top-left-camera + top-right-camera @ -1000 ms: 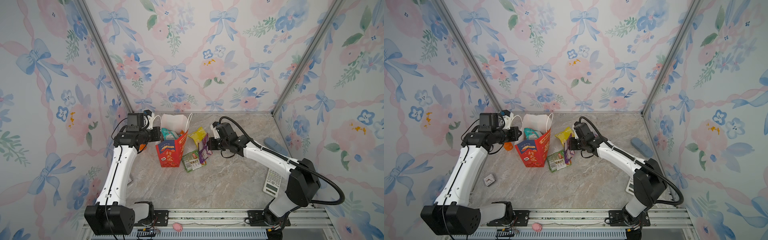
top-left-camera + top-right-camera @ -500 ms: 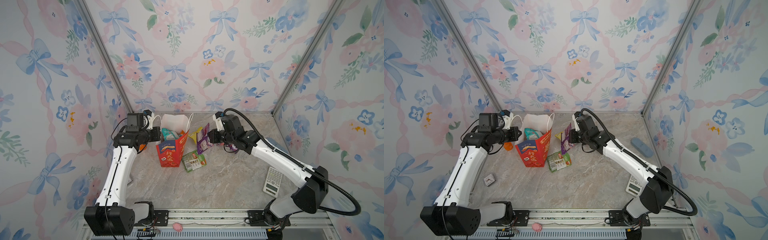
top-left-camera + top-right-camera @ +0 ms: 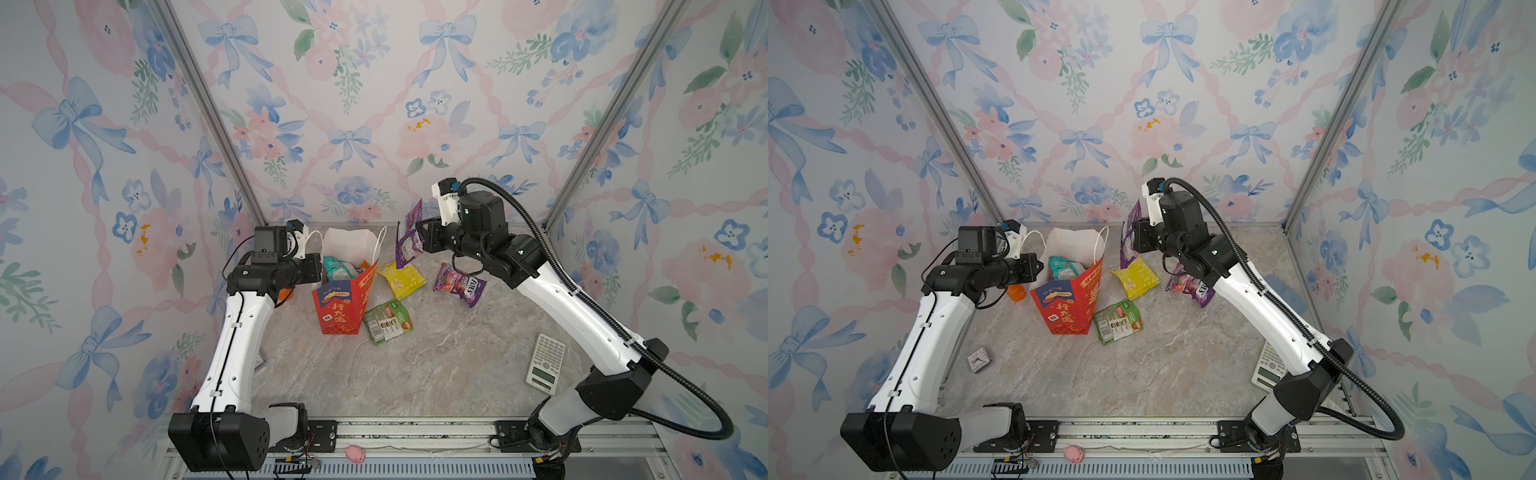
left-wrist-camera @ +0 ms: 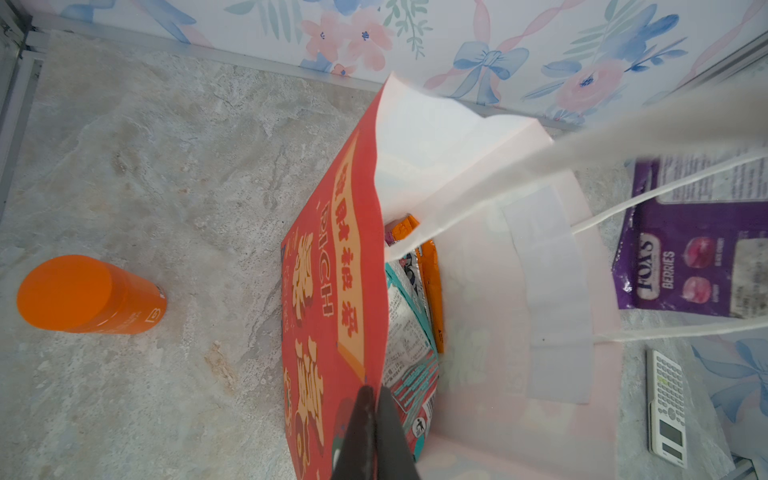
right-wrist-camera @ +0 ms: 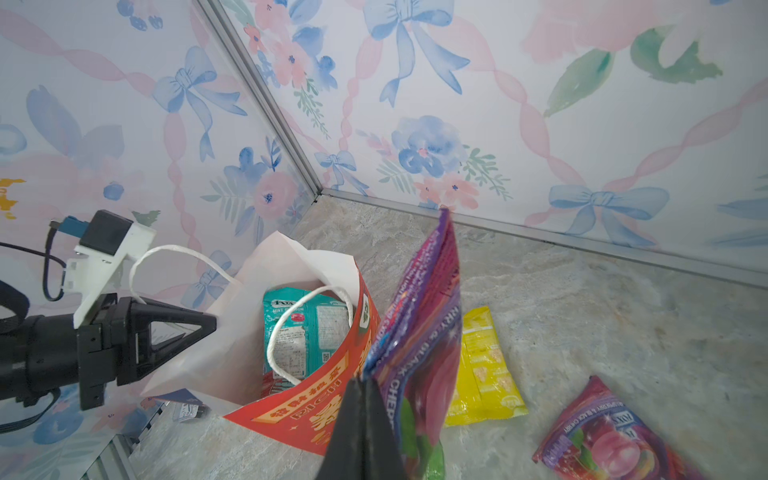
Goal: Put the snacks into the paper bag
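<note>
You are gripping the purple packet (image 5: 419, 332) in the right end effector (image 5: 365, 419), the left end effector (image 4: 372, 409) pinching the bag (image 3: 340, 307) rim; be centring it over the mouth, avoiding the handles (image 5: 286, 328).

Count: one paper bag (image 3: 338, 309). Six snack packets visible. Four outside it: purple packet (image 3: 409, 241) up off the table, yellow packet (image 3: 401, 279), green packet (image 3: 388, 321), berry-print packet (image 3: 460, 286) further right. Two seen inside: teal packet (image 3: 336, 266), orange packet (image 4: 432, 291); any deeper, can't tell. One orange bottle (image 4: 89, 295), one calculator (image 3: 546, 363), one small square clock-like item (image 3: 978, 359), one small pink figure (image 3: 354, 453).
</note>
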### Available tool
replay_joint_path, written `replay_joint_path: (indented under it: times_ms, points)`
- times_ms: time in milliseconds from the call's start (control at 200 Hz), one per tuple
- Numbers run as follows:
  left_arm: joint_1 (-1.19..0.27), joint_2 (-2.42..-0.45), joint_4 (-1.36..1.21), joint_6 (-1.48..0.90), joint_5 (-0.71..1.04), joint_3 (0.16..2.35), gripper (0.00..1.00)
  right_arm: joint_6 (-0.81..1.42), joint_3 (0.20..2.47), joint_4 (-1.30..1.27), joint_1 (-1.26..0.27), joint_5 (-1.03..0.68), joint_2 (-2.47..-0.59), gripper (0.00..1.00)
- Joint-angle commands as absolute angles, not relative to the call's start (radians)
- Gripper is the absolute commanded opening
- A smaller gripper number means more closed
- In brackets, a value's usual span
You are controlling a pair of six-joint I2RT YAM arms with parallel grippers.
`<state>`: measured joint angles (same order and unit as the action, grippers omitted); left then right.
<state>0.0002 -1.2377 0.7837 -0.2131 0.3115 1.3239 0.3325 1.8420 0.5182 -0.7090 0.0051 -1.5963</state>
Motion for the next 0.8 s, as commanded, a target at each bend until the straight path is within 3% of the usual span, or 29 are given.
replay_joint_path:
  times_ms: [0,635,795]
  points:
    - [0.004,-1.215,0.780,-0.210,0.328,1.327,0.00,0.277,1.946,0.534,-0.713,0.020,-1.644,0.00]
    - [0.004,-1.218,0.780,-0.212,0.334,1.322,0.00,0.214,2.512,0.664,-0.712,0.019,-1.972,0.00]
    - [0.004,-1.213,0.780,-0.212,0.330,1.325,0.00,0.215,2.489,0.689,-0.712,0.018,-1.976,0.00]
